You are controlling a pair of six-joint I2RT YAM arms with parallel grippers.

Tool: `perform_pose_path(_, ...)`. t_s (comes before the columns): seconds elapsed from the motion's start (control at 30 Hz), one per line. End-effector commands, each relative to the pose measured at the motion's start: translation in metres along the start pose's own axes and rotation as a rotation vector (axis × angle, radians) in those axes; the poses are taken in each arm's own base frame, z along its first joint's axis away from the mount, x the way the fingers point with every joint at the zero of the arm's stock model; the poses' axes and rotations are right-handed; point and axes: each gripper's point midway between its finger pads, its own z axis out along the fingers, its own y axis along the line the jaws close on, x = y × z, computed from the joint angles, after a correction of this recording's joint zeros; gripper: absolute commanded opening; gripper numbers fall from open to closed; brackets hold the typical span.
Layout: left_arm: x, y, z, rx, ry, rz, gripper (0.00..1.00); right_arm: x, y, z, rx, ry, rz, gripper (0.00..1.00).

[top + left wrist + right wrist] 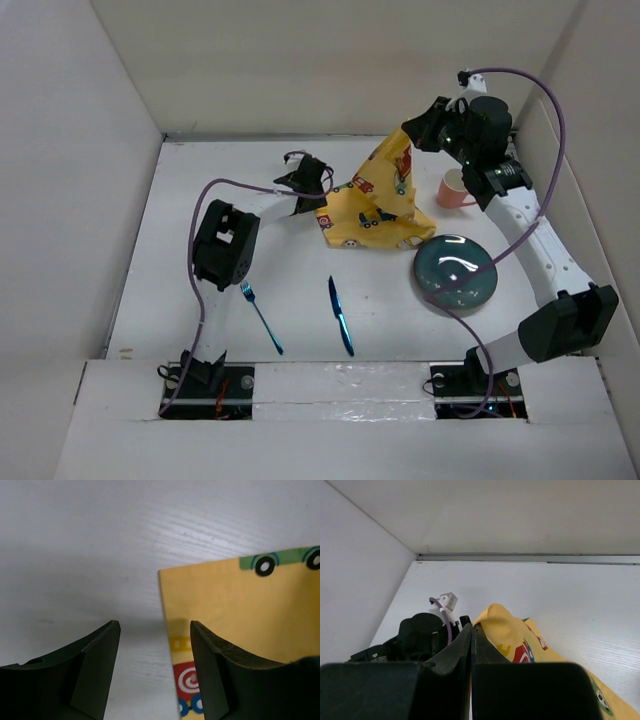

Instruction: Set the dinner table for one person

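The yellow car-printed placemat (375, 200) lies partly on the white dinner table (200, 170). My right gripper (406, 130) is shut on its far corner and holds that corner up, so the cloth hangs in a peak. In the right wrist view the shut jaws (472, 626) pinch the cloth (505, 630). My left gripper (321, 190) is open, low at the mat's left edge. In the left wrist view the gripper (155, 625) straddles the mat's edge (240, 610), one finger over cloth, one over table (90, 545).
A teal plate (456, 270) sits right of centre, a pink cup (453, 188) behind it by the right arm. A blue fork (262, 318) and a blue knife (341, 315) lie near the front. White walls enclose the table on three sides.
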Motion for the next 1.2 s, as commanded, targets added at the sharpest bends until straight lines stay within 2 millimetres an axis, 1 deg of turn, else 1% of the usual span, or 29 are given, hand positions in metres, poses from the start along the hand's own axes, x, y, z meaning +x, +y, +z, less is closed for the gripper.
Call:
perform_pose_path(0.0, -0.027, -0.005, 0.006, -0.046, -0.067, 0.023, 0.55, -0.032, 0.012, -0.016, -0.024, -0.117, -0.050, 0.00)
perform_pose_path(0.03, -0.035, -0.018, 0.005, -0.033, -0.085, 0.039, 0.55, -0.032, 0.012, -0.017, -0.022, -0.119, -0.050, 0.00)
perform_pose_path(0.07, -0.027, -0.007, 0.016, -0.092, -0.065, 0.066, 0.55, -0.030, 0.009, -0.017, -0.012, -0.119, -0.048, 0.00)
perform_pose_path(0.1, -0.025, -0.009, 0.017, -0.112, -0.062, 0.087, 0.54, -0.031, 0.010, -0.018, -0.011, -0.126, -0.049, 0.00)
perform_pose_path(0.13, -0.035, -0.019, 0.016, -0.111, -0.086, 0.092, 0.53, -0.030, 0.009, -0.019, -0.012, -0.127, -0.050, 0.00)
perform_pose_path(0.17, -0.026, -0.007, 0.024, -0.172, -0.064, 0.120, 0.51, -0.034, 0.006, -0.020, -0.006, -0.139, -0.049, 0.00)
perform_pose_path(0.2, -0.030, -0.006, 0.025, -0.183, -0.075, 0.122, 0.50, -0.031, 0.005, -0.020, -0.005, -0.134, -0.048, 0.00)
perform_pose_path(0.23, -0.028, -0.010, 0.025, -0.182, -0.078, 0.133, 0.49, -0.033, 0.001, -0.021, 0.002, -0.139, -0.045, 0.00)
perform_pose_path(0.27, -0.025, -0.009, 0.027, -0.183, -0.074, 0.141, 0.49, -0.033, 0.003, -0.021, -0.010, -0.139, -0.039, 0.00)
perform_pose_path(0.3, -0.023, -0.009, 0.029, -0.185, -0.069, 0.146, 0.47, -0.034, -0.001, -0.022, -0.004, -0.141, -0.037, 0.00)
perform_pose_path(0.33, -0.022, -0.009, 0.029, -0.184, -0.065, 0.147, 0.46, -0.034, 0.000, -0.022, -0.009, -0.143, -0.035, 0.00)
perform_pose_path(0.37, -0.018, -0.010, 0.032, -0.175, -0.051, 0.151, 0.43, -0.036, -0.004, -0.024, -0.003, -0.147, -0.030, 0.00)
perform_pose_path(0.4, -0.014, -0.009, 0.034, -0.172, -0.040, 0.157, 0.42, -0.035, -0.004, -0.024, -0.004, -0.147, -0.030, 0.00)
perform_pose_path(0.43, -0.008, -0.007, 0.037, -0.172, -0.023, 0.166, 0.40, -0.040, -0.009, -0.027, 0.002, -0.158, -0.023, 0.00)
perform_pose_path(0.5, -0.006, -0.007, 0.038, -0.173, -0.017, 0.169, 0.39, -0.040, -0.008, -0.029, -0.002, -0.158, -0.020, 0.00)
perform_pose_path(0.53, -0.003, -0.005, 0.039, -0.175, -0.009, 0.175, 0.35, -0.043, -0.010, -0.032, 0.000, -0.167, -0.018, 0.00)
perform_pose_path(0.6, 0.001, -0.001, 0.039, -0.184, 0.001, 0.186, 0.35, -0.046, -0.012, -0.034, 0.006, -0.176, -0.011, 0.00)
perform_pose_path(0.67, 0.004, 0.000, 0.041, -0.185, 0.006, 0.191, 0.32, -0.050, -0.011, -0.038, -0.003, -0.188, -0.006, 0.00)
perform_pose_path(0.7, 0.004, 0.000, 0.041, -0.185, 0.006, 0.194, 0.29, -0.051, -0.009, -0.040, -0.008, -0.191, -0.003, 0.00)
perform_pose_path(0.73, 0.008, 0.001, 0.044, -0.187, 0.017, 0.198, 0.22, -0.051, -0.008, -0.040, -0.013, -0.193, 0.002, 0.00)
perform_pose_path(0.8, 0.010, 0.002, 0.046, -0.193, 0.024, 0.196, 0.15, -0.052, -0.006, -0.044, -0.020, -0.202, 0.002, 0.00)
perform_pose_path(0.9, 0.013, 0.004, 0.046, -0.197, 0.026, 0.192, 0.06, -0.054, -0.014, -0.048, 0.004, -0.205, 0.003, 0.00)
perform_pose_path(0.93, 0.006, 0.004, 0.042, -0.204, 0.004, 0.180, 0.00, -0.052, -0.014, -0.048, 0.001, -0.202, 0.003, 0.00)
perform_pose_path(0.97, 0.002, 0.003, 0.038, -0.203, -0.008, 0.173, 0.00, -0.052, -0.018, -0.049, 0.007, -0.203, 0.002, 0.00)
perform_pose_path(1.0, 0.000, 0.005, 0.035, -0.204, -0.016, 0.172, 0.00, -0.051, -0.017, -0.050, 0.003, -0.201, 0.003, 0.00)
perform_pose_path(1.03, -0.014, -0.001, 0.023, -0.184, -0.048, 0.160, 0.00, -0.051, -0.016, -0.051, -0.003, -0.200, 0.002, 0.00)
perform_pose_path(1.1, -0.029, -0.006, 0.007, -0.162, -0.078, 0.148, 0.00, -0.050, -0.013, -0.055, -0.008, -0.200, 0.002, 0.00)
perform_pose_path(1.13, -0.052, -0.011, -0.012, -0.127, -0.121, 0.118, 0.00, -0.050, -0.013, -0.056, -0.010, -0.201, 0.000, 0.00)
perform_pose_path(1.17, -0.068, -0.012, -0.027, -0.104, -0.155, 0.097, 0.00, -0.051, -0.012, -0.059, -0.010, -0.204, 0.001, 0.00)
